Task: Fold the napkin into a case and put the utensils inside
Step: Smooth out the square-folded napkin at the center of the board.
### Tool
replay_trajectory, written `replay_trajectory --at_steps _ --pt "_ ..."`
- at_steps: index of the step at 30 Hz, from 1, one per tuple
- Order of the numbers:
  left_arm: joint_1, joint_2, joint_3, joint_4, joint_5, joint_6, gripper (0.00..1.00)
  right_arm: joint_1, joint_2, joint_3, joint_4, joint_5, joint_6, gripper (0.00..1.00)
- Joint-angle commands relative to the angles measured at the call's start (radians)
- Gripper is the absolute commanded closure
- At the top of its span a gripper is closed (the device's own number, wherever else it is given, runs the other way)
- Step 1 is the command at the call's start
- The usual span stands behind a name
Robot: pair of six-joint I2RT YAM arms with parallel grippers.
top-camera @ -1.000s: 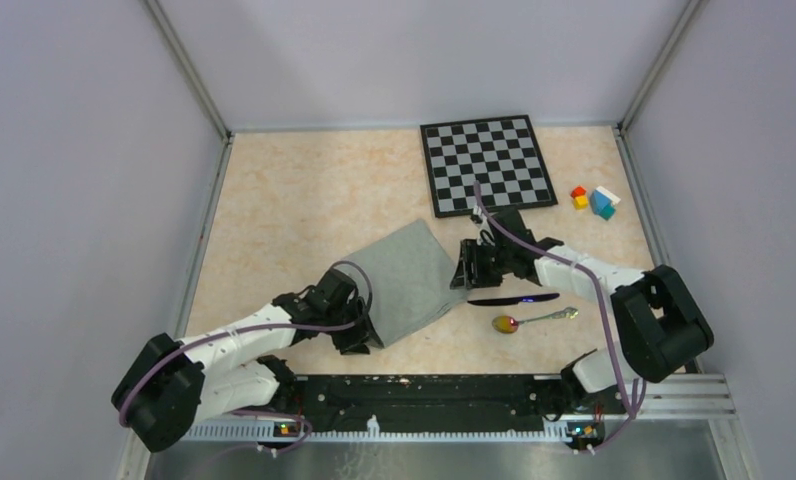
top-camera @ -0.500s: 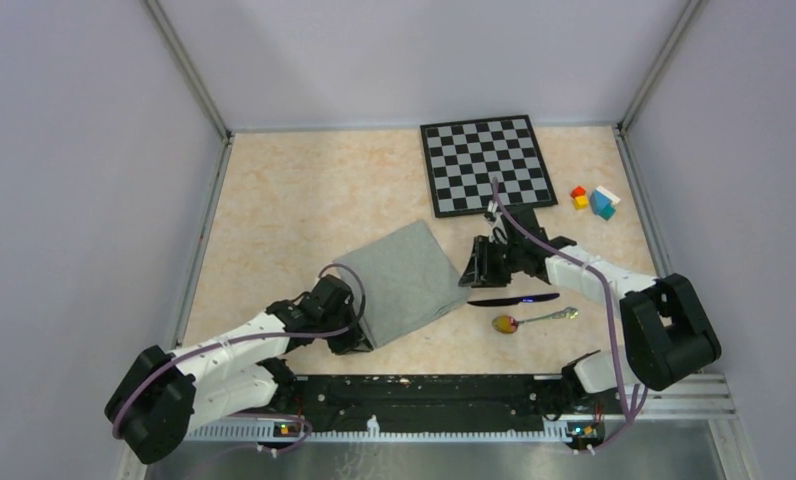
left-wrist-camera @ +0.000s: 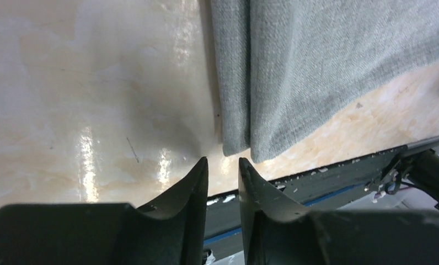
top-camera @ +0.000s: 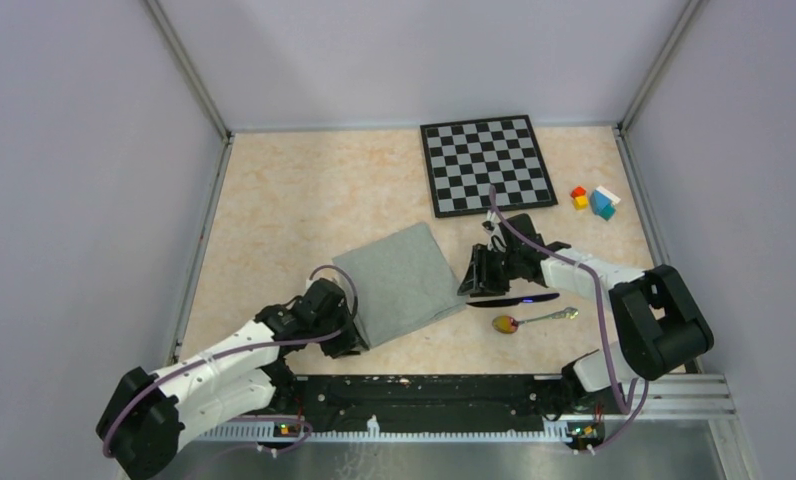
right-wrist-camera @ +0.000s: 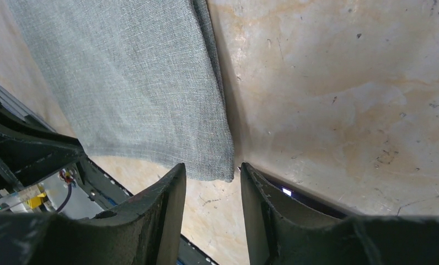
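Grey-green folded cloth napkin [top-camera: 399, 282] lies flat mid beige counter [top-camera: 284, 210]. L claw [left-wrist-camera: 221, 161] at its near corner, R claw [right-wrist-camera: 212, 167] at its right corner: both released, empty. Slim purple-black knife [top-camera: 512, 299] & silver-handled spoon [top-camera: 534, 319] just right of it.

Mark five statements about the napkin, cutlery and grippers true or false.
1. The napkin lies folded on the table. True.
2. The knife is tucked inside the napkin. False: it lies on bare table right of it.
3. The spoon lies nearer the table's near edge than the knife. True.
4. The right gripper grips the spoon. False: its jaws stand apart at a napkin corner.
5. The napkin covers the chessboard. False: they lie apart.
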Motion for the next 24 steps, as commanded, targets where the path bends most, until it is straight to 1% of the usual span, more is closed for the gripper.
replay_trajectory --at_steps 1,4,7,11,15,24 --pt "-0.004 -0.059 0.042 -0.033 0.037 -0.01 0.67 -0.004 -0.006 0.0 0.036 -0.009 0.003 0.59" --pt "-0.003 -0.074 0.068 -0.013 0.051 -0.023 0.66 -0.004 -0.005 0.001 0.041 -0.012 0.0 0.6" --pt "-0.004 -0.054 0.069 0.034 0.073 -0.039 0.65 -0.004 -0.005 -0.001 0.041 -0.01 -0.004 0.6" --pt "-0.004 -0.005 0.05 0.097 0.101 -0.052 0.68 -0.004 -0.006 -0.003 0.041 -0.012 -0.009 0.6" --pt "-0.004 0.023 0.041 0.102 0.081 -0.046 0.7 -0.005 -0.013 -0.008 0.036 -0.009 -0.013 0.61" --pt "-0.004 0.056 0.036 0.088 0.054 -0.038 0.61 -0.004 -0.02 -0.015 0.037 -0.009 -0.014 0.61"
